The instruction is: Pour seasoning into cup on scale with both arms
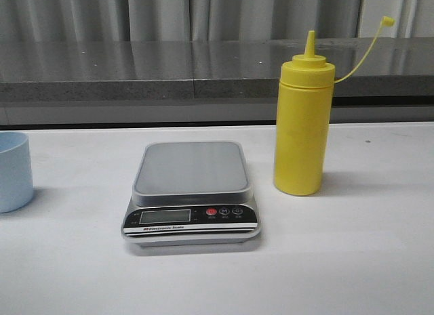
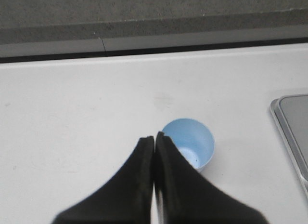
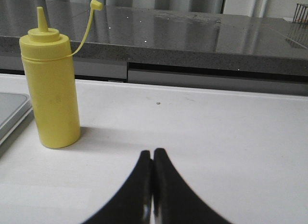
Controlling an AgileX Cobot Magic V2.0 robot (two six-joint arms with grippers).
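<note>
One yellow squeeze bottle of seasoning [image 1: 302,132], one light blue cup [image 1: 13,171] and one silver-grey digital scale [image 1: 190,193] are sitting on the white desk [image 1: 352,247], and two tools are showing, each only in its own wrist view. The left tool [image 2: 154,136] is hanging clenched above the desk with its two black fingers [image 2: 139,176] pressed together and gripping nothing; the cup is standing upright and open-mouthed on the scale's side of its fingertips, with the fingers overlapping the cup's near rim in that view, though whether they are touching it I cannot tell. A corner of the scale's platform is lying farther off on that same side. The right tool [image 3: 153,151] is likewise clenched and holding nothing, its two fingers [image 3: 168,190] meeting at the tips well above bare desk; the bottle is standing upright ahead of it and off to the scale's side, well apart from the fingertips, with its one small cap [image 3: 96,4] dangling in the air on a thin tether beside the pointed nozzle. In the front view the scale is lying between cup and bottle, its platform carrying nothing, the bottle just beside it and the cup at the desk's far left edge.
</note>
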